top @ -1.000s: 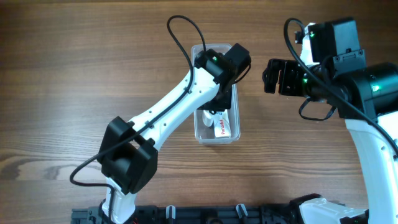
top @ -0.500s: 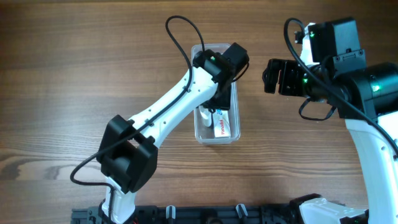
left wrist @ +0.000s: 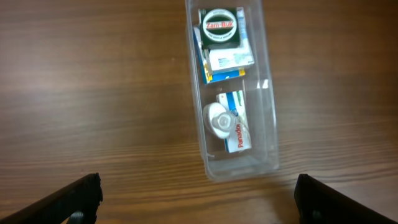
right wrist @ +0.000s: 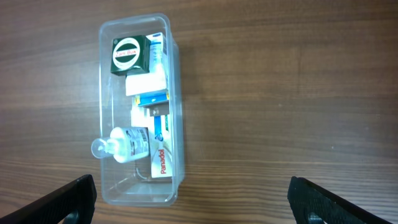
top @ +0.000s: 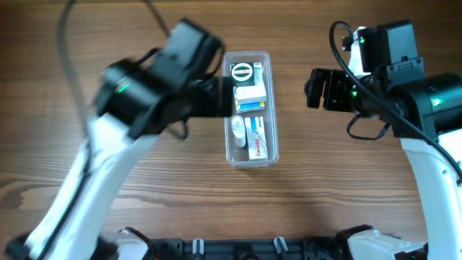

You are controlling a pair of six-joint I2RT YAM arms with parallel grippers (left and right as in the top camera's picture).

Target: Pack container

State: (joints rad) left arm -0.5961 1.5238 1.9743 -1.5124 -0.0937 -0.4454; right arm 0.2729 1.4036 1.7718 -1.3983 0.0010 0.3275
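Observation:
The container [top: 253,163] is a clear, long plastic bin standing in the middle of the wooden table. Inside lie a green-and-black Zam-Buk box [top: 242,71], a white and a blue box, a small white bottle [top: 238,130] and a Panadol box [top: 258,144]. My left gripper [top: 225,97] is blurred, raised by the bin's left wall. In the left wrist view it [left wrist: 199,202] is open and holds nothing, with the container [left wrist: 249,162] ahead of it. My right gripper [top: 312,88] hovers open to the right of the bin. In its wrist view it [right wrist: 193,202] is wide open, with the container [right wrist: 137,186] at the left.
Bare wooden tabletop [top: 86,43] surrounds the bin on all sides. The left arm [top: 108,144] stretches blurred from the front left. The right arm's body [top: 426,101] fills the right edge, with a black cable looping above it.
My left gripper has opened, come up out of the container and swung left, uncovering the boxes at the bin's far end. The right arm has not moved.

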